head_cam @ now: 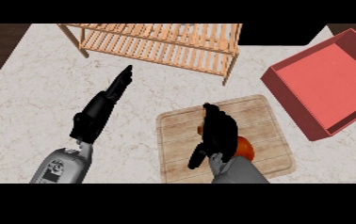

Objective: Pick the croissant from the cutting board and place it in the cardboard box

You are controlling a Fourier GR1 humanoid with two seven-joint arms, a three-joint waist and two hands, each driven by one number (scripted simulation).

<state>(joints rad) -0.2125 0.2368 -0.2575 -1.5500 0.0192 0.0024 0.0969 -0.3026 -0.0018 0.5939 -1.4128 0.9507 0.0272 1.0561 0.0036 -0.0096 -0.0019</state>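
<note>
Right hand [217,134] curled round the orange croissant [245,147], at the cutting board's [179,164] middle. Left hand [103,106] left of the board over the bench [42,86], fingers straight, holding nothing. Red box [314,89] right of the board, apart.

A kitchen: a pale speckled stone table [42,86] carries a wooden cutting board [268,119] and a slatted wooden rack [160,42].

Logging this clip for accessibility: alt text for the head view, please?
The right hand partly covers an orange croissant on the cutting board; a red open box sits to the right. The left hand is open at left, below a wooden rack.
</note>
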